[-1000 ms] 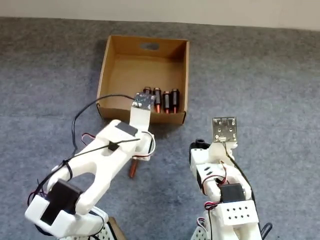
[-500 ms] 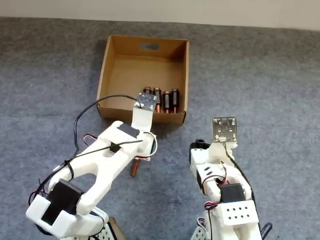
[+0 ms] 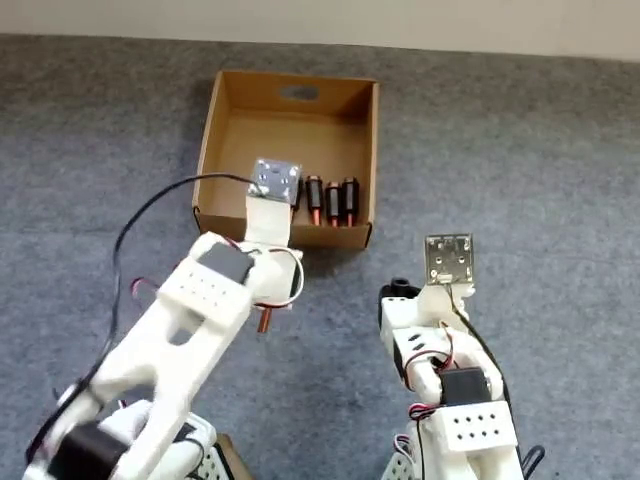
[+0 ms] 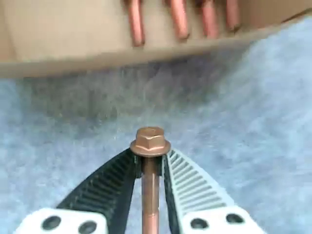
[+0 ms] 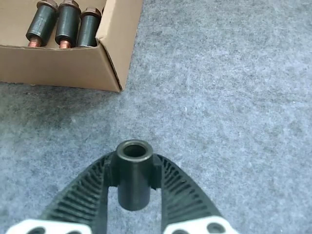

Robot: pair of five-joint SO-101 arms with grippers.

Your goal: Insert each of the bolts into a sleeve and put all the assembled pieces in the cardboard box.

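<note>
The left gripper (image 4: 150,158) is pinching a copper bolt (image 4: 150,146) by its shank just under the hex head. The head is sticking out past the fingertips and pointing toward the near wall of the cardboard box (image 3: 280,140). In the high view this arm is sitting at about 7 o'clock on the grey carpet (image 3: 520,150). The box is lying at about 11 o'clock, and the bolt is hanging just at 6 o'clock from its near wall. The right gripper (image 5: 132,165) is squeezing a black sleeve (image 5: 132,183) between its jaws, with the open bore facing outward. It is sitting at roughly 5 o'clock on the carpet, apart from the box's 5 o'clock corner. Four assembled pieces (image 4: 179,22) are lying side by side inside that same corner.
</note>
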